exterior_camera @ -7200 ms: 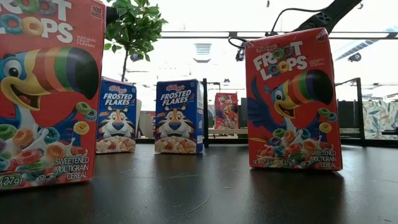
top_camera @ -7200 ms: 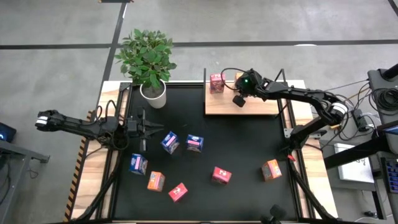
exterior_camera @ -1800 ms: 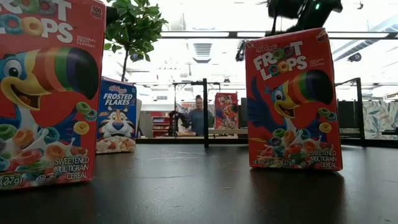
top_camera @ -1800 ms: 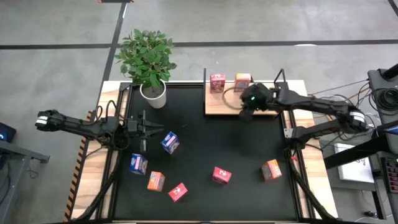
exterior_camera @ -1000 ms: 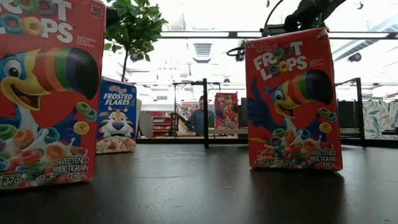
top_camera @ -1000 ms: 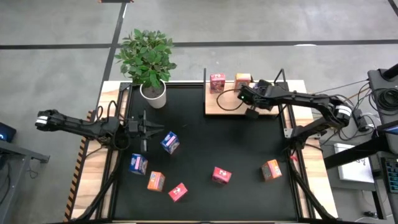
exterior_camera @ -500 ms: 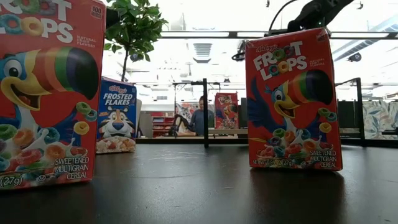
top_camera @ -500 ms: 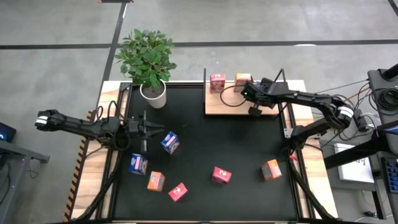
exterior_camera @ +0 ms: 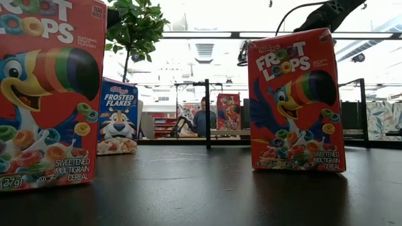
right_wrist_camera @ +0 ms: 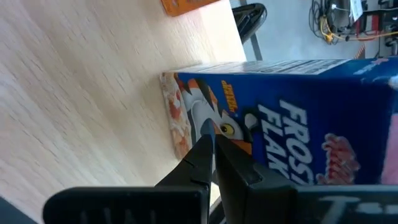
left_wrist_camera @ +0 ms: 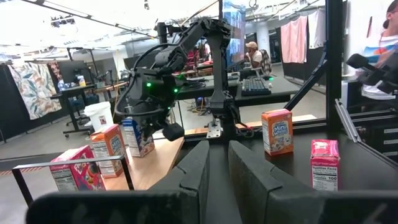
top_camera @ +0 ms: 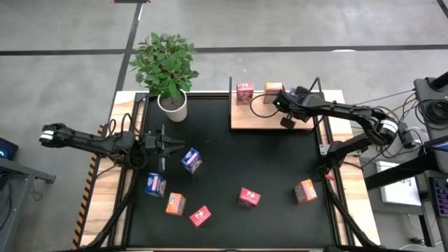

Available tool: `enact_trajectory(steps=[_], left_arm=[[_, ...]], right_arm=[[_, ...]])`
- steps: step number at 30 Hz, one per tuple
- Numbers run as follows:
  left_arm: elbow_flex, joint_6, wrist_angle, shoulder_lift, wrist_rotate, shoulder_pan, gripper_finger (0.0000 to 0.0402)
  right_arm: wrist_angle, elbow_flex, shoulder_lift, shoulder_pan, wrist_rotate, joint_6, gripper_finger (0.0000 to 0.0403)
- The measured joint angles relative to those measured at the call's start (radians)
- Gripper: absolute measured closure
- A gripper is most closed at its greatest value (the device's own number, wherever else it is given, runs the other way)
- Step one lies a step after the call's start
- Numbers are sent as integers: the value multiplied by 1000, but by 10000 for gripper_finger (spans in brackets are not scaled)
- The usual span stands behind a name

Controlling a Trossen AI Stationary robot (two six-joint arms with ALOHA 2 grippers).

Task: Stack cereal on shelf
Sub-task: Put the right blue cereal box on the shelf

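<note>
The light-wood shelf (top_camera: 255, 117) lies at the table's far right. A red box (top_camera: 244, 92) and an orange box (top_camera: 273, 89) stand upright on it. A blue box (left_wrist_camera: 138, 135) stands beside the orange one and fills the right wrist view (right_wrist_camera: 292, 118); from above the arm hides it. My right gripper (right_wrist_camera: 212, 138) is shut, its tips at that box's printed face. My left gripper (top_camera: 162, 145) is slightly open and waits low over the table's left side. Several more boxes rest on the black tabletop, among them a blue one (top_camera: 191, 160) and a red one (top_camera: 249, 197). My right gripper has its shut fingertips (right_wrist_camera: 205, 142) right at the printed side face (right_wrist_camera: 239, 127) of the blue box, which stands on the shelf board. I cannot tell whether they touch it.
A potted plant (top_camera: 171, 103) stands at the far left corner. Thin black posts (top_camera: 231, 87) rise at the shelf's ends. Loose boxes lie toward the near edge: blue (top_camera: 155, 185), orange (top_camera: 175, 204), red (top_camera: 200, 216), orange (top_camera: 305, 190). A person (exterior_camera: 202, 117) is seen beyond the table.
My right gripper has shifted a little toward the table's far right corner above the shelf. The boxes on the shelf and on the table have kept their places.
</note>
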Motion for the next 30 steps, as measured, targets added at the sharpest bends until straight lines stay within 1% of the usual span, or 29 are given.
enact_trajectory(steps=[8,20,26,30], left_arm=[[0,0,0,0,0,0,357],[0,0,0,0,0,0,357],[0,0,0,0,0,0,357],[0,0,0,0,0,0,357]], right_arm=[[9,-5,0,-37,3,-108,394],[26,-6,0,-95,1,-133,394],[93,-5,0,-100,-9,-144,394],[106,-5,0,-102,-9,-156,394]])
